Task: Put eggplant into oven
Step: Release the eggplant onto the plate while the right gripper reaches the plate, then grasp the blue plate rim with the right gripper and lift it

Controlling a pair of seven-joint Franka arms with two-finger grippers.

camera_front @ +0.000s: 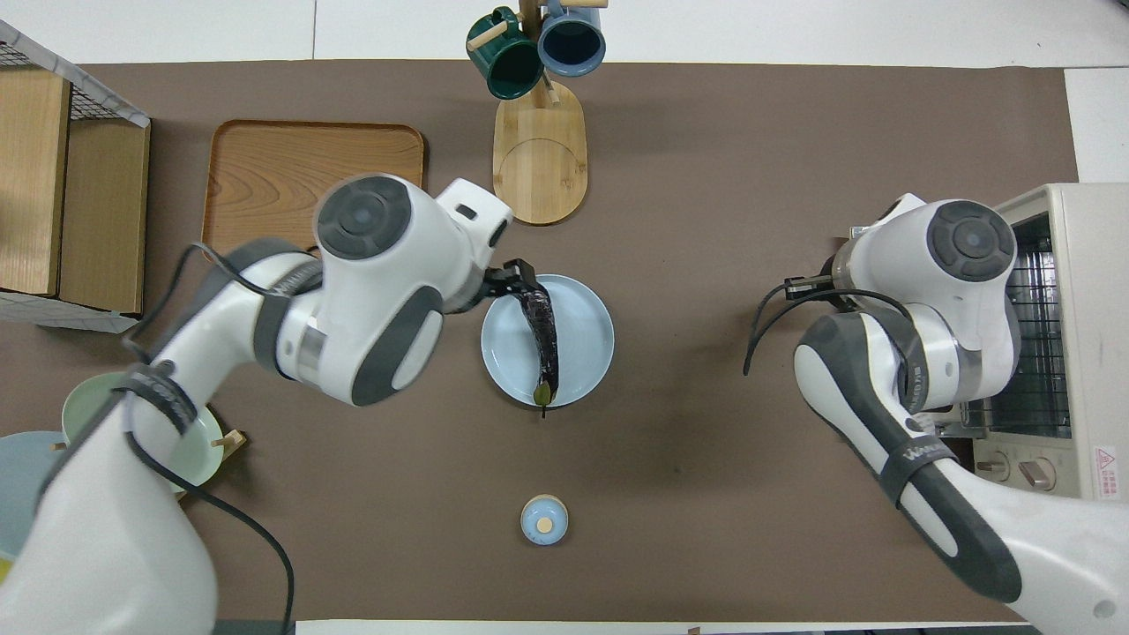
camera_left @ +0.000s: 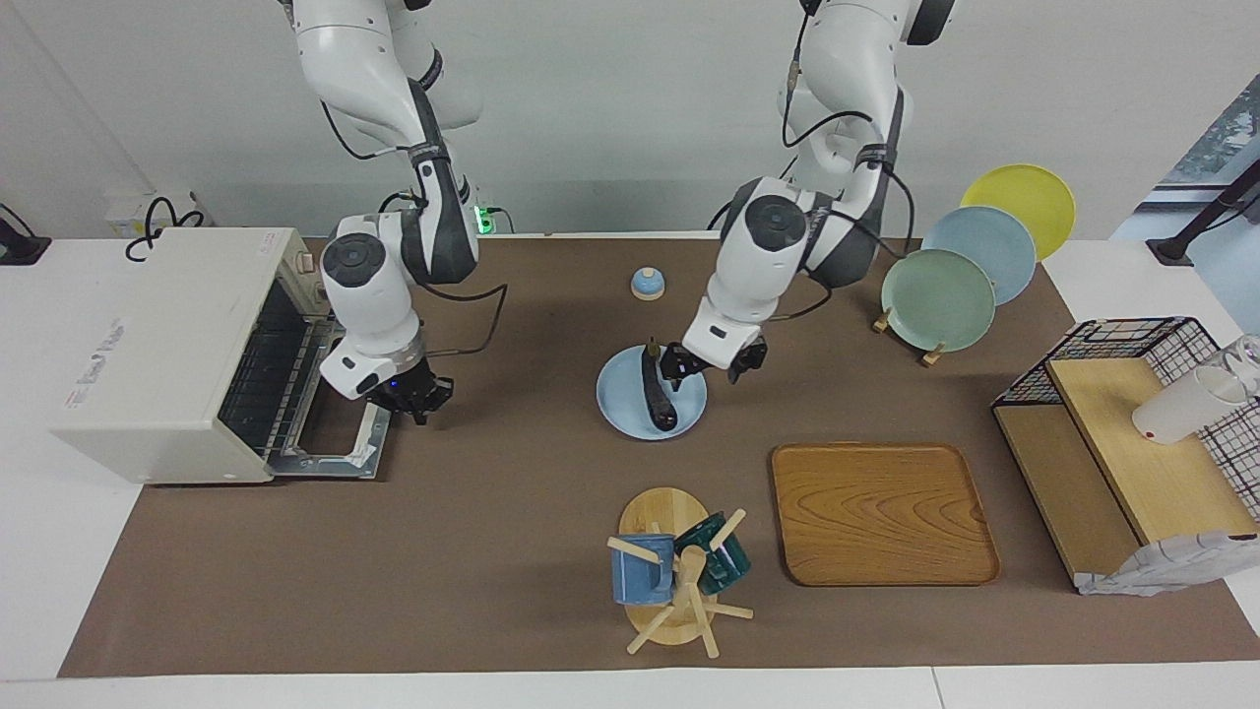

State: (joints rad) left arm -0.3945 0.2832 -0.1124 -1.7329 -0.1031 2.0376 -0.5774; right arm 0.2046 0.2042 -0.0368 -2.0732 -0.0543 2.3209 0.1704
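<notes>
The dark purple eggplant (camera_left: 658,392) lies on a light blue plate (camera_left: 620,399) in the middle of the mat, its stem pointing toward the robots; it also shows in the overhead view (camera_front: 542,339). My left gripper (camera_left: 711,366) hangs low over the plate's edge toward the left arm's end, beside the eggplant (camera_front: 510,278). The off-white oven (camera_left: 157,364) stands at the right arm's end with its glass door (camera_left: 330,438) dropped flat and its wire rack (camera_front: 1032,291) showing. My right gripper (camera_left: 411,394) is at the door's outer edge, in front of the oven.
A small blue lidded jar (camera_left: 647,284) sits nearer the robots than the plate. A wooden tray (camera_left: 881,512) and a mug tree (camera_left: 674,571) lie farther out. A plate rack (camera_left: 940,295) and a wire-mesh wooden shelf (camera_left: 1132,433) stand at the left arm's end.
</notes>
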